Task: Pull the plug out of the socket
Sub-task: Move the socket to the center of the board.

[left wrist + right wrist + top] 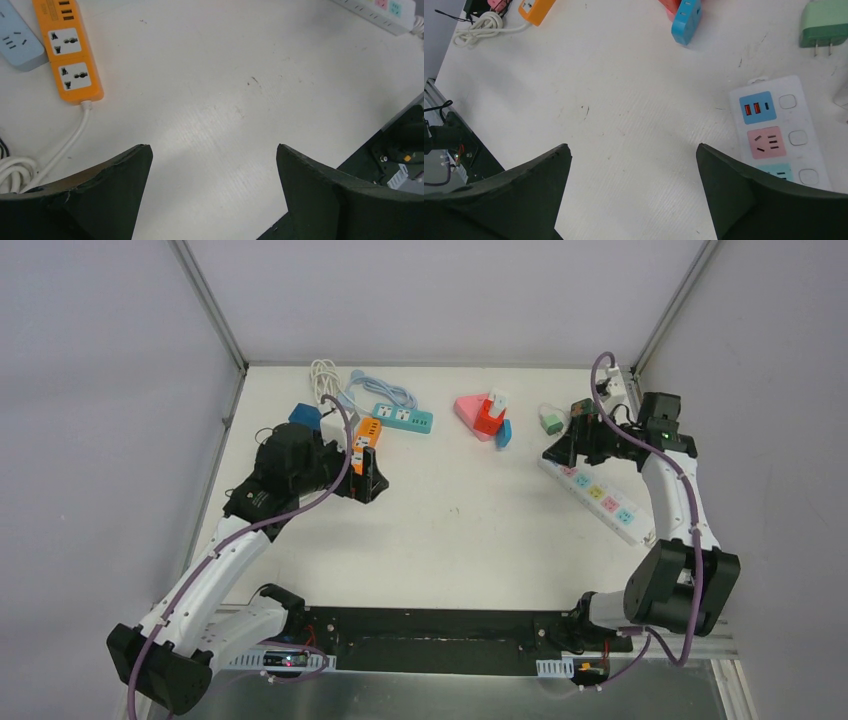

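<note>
White surface (450, 530), boxed in by pale grey panels (440, 300) on metal posts (205, 300), carries a scatter of power strips. The red plug (489, 418) sits in a pink socket (468, 408) near the far edge, between the two arms and well apart from both. The left jaws stand open and empty beside an orange strip (366, 433). The right jaws, likewise spread and empty, hover over the far end of a white strip (600, 498).

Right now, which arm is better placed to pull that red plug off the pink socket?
Probably the right. The right end effector, open, hovers nearer the red plug on the pink socket. The left end effector sits by the orange strip, farther off.
</note>
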### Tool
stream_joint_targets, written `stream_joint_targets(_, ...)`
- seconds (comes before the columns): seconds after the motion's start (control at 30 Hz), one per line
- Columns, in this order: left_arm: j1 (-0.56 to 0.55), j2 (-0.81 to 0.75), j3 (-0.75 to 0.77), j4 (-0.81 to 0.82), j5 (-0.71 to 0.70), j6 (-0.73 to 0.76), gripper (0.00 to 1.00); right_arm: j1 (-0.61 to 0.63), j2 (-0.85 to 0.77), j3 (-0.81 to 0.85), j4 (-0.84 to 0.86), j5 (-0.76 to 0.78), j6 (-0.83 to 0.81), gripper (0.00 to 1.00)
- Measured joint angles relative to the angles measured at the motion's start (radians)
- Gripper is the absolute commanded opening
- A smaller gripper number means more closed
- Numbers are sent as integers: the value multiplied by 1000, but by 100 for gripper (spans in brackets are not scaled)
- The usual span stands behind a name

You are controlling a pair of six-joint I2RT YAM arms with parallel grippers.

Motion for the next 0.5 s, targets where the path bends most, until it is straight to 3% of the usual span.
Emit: stream_joint_targets(0.5, 58, -21, -10, -85, -18, 99, 99, 276, 101, 127, 71, 200, 29, 100)
